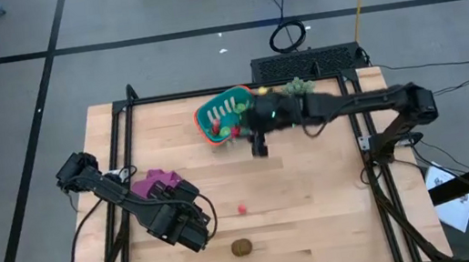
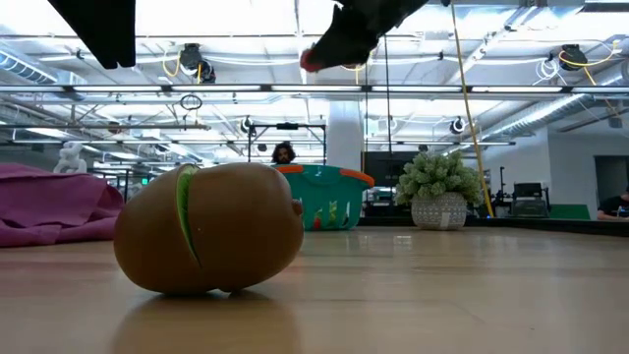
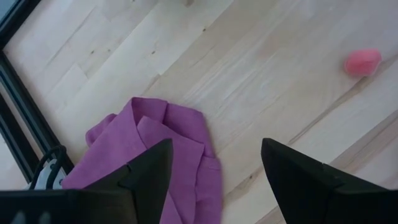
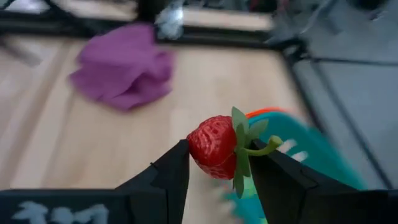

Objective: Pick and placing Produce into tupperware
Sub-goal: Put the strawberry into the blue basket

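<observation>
right gripper clenched on strawberry, just beside teal tupperware; risks dropping outside the rim if released early. left gripper released, idle.

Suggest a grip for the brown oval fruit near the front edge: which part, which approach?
Grip the brown oval fruit across its short middle, coming straight down from above. It lies on its side on the bare table with nothing touching it, so its narrow width probably fits the jaws best. The left gripper is nearest and open; the right gripper is busy holding a strawberry.
</observation>
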